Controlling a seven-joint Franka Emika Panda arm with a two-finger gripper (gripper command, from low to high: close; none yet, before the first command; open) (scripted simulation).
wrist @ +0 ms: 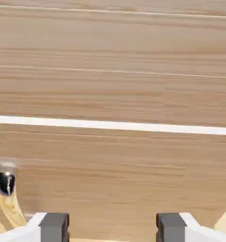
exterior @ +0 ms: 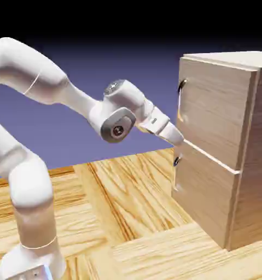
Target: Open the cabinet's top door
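The light-wood cabinet (exterior: 248, 180) stands at the exterior view's right. Its top door (exterior: 215, 109) is shut, with the curved silver handle (exterior: 181, 86) at its left edge. My gripper (exterior: 179, 140) is at that same edge, right at the seam below the door and lower than the silver handle. In the hand view the top door (wrist: 113, 61) fills the picture above a white seam line (wrist: 113, 125). The gripper (wrist: 112, 229) is open, and only wood shows between its grey fingertips (wrist: 53, 227). The silver handle is out of the hand view.
Below the seam is the shorter lower panel (exterior: 204, 191) with its small dark handle (exterior: 176, 161); that dark handle (wrist: 6, 183) shows at the hand view's lower left. The wooden table (exterior: 127, 219) runs under the arm to the cabinet's foot.
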